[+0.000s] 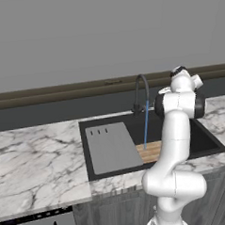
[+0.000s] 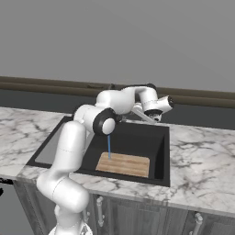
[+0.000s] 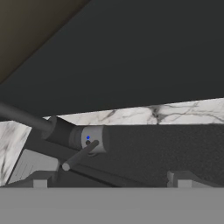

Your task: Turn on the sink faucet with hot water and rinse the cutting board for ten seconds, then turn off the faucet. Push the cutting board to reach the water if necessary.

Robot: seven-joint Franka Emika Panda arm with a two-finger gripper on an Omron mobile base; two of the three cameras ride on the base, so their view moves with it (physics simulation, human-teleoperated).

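Observation:
The sink faucet (image 1: 141,90) arches over the black sink (image 1: 211,141), and a thin blue stream of water (image 1: 146,126) falls from its spout. The stream lands on the left end of the light-brown cutting board (image 2: 123,164), which lies flat in the basin near the front wall. In the hand view the faucet's base (image 3: 89,139) and its thin handle (image 3: 78,156) sit just ahead, left of centre. My gripper (image 3: 112,181) is open, fingertips wide apart, a short way from the handle and holding nothing. From the right base view the gripper (image 2: 137,110) hovers at the sink's back edge.
A larger flat grey slab (image 1: 112,147) with three slots lies at rim level on the left part of the sink. White veined marble counter (image 1: 37,161) runs on both sides of the sink. A dark backsplash and wall stand close behind the faucet.

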